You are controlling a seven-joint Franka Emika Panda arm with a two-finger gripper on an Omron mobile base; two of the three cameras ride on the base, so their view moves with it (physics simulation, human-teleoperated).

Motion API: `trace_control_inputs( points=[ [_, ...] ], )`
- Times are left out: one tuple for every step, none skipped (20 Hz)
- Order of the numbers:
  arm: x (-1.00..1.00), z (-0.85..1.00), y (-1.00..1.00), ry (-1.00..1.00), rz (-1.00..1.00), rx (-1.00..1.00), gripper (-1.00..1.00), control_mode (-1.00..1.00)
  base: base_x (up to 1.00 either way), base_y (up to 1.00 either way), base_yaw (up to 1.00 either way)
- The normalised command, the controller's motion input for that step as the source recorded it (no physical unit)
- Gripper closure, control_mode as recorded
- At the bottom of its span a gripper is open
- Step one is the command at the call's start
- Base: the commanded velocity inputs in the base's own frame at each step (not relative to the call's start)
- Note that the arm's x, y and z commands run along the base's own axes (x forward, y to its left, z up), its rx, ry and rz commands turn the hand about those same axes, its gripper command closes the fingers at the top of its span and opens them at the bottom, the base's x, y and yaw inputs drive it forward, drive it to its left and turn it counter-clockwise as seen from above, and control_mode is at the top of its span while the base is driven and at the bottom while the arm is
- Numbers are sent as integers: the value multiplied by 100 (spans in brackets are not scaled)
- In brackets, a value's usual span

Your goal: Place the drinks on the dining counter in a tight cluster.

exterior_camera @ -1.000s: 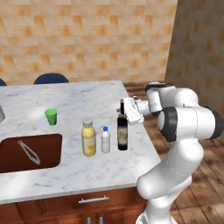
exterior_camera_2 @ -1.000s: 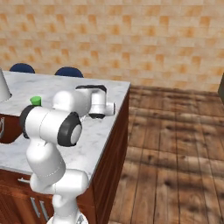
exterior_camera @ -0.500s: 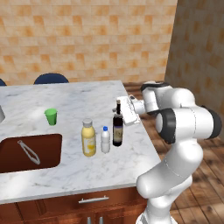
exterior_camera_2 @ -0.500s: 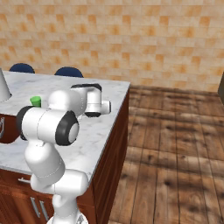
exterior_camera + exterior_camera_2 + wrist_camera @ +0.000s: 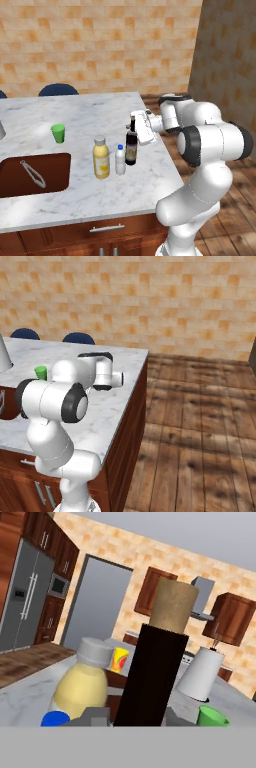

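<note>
left base view: white grey-veined marble tabletop [image 5: 75, 195] over wooden cabinets, brown recessed sink [image 5: 30, 172] at near left with metal tongs [image 5: 32, 173] lying in it. three drinks stand upright in a row near the right side of the tabletop: yellow juice bottle [image 5: 101, 159] with pale cap on the left, small white bottle [image 5: 120, 160] with blue cap in the middle, tall dark wine bottle [image 5: 131, 145] with label on the right. the white bottle stands just beside both neighbours; whether any touch cannot be told. small green cup [image 5: 58, 133] stands apart, farther left and back. gripper [image 5: 135, 126] reaches in from the right at the wine bottle's neck, jaws pinching the neck. blue chair back [image 5: 58, 90] beyond the far edge; tiled wall behind.

right base view: the arm's white body stands in front of the tabletop [image 5: 117, 406]; the green cup [image 5: 40, 372] peeks out at its left. two blue chair backs [image 5: 79, 338] beyond the far edge. wooden floor [image 5: 200, 426] to the right.

hand view: wine bottle [image 5: 152, 672] neck with tan cork top fills the centre, held between the two dark fingertips [image 5: 95, 716] at the bottom. juice bottle [image 5: 82, 687] just left of it, blue cap of the white bottle [image 5: 55, 718] at lower left. green cup [image 5: 212, 716] at lower right, white cone-shaped object [image 5: 202, 674] behind it. steel refrigerator [image 5: 25, 602] and dark wood cabinets at far left.
</note>
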Motion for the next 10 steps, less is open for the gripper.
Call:
trace_control_inputs(
  points=[
    [-9,0,11,1,0,7,100,-100,0,0,0],
    [-12,-1,9,0,0,8,100,-100,0,0,0],
    [-12,-5,7,1,0,11,100,-100,0,0,0],
    [-11,-7,6,1,0,11,100,-100,0,0,0],
    [-8,-14,4,4,0,12,100,-100,0,0,0],
    [-3,-20,6,5,0,6,100,-100,0,0,0],
    [0,-24,6,7,0,3,100,-100,0,0,0],
    [-1,-27,6,6,0,0,100,-100,0,0,0],
    [0,-28,5,9,0,0,100,-100,0,0,0],
    [0,-30,1,12,0,0,100,-100,0,0,0]
  ],
)
